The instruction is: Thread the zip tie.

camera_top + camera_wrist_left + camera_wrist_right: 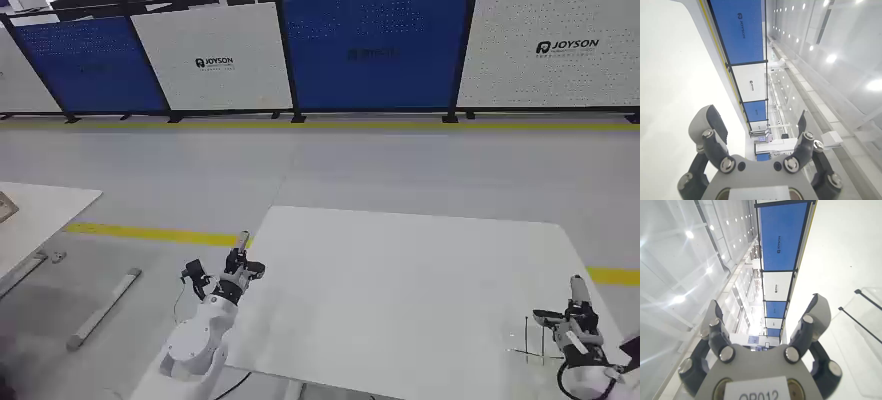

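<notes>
Right gripper (765,302) gapes wide and empty at the table's (400,290) near right corner — three black zip ties (859,321) rest just beside it on a clear holder (866,351). Left gripper (759,117), likewise spread and empty, hangs at the table's left edge.

Top cam is looking down from above the arms, far off, taking in most of the table (400,300) ahead of both claws, w/ the partition panels (375,55) beyond. Each wrist cam is sitting close behind its claw (left claw (758,113), right claw (764,300)), facing fwd past it, sharing table and panels w/ top cam.
</notes>
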Robot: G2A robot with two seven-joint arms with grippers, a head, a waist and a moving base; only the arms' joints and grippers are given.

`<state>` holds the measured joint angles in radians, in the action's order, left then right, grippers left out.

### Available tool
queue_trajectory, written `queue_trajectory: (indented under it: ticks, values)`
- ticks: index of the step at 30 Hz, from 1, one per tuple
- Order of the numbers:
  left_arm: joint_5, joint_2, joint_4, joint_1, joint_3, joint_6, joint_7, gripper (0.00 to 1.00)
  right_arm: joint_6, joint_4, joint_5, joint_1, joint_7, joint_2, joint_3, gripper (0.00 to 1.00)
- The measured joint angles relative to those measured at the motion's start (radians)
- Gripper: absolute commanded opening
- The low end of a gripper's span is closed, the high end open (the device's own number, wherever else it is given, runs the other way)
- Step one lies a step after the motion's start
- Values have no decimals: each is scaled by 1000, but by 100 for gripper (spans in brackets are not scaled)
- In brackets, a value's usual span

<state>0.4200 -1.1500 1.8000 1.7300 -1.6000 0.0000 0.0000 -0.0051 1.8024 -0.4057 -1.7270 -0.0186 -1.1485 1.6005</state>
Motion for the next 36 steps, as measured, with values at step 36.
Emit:
queue_trajectory:
  ticks: [36]
  values:
    - [0, 0, 0, 0, 0, 0, 0, 100, 31, -91, 149, 103, -949, 88, 281, 100]
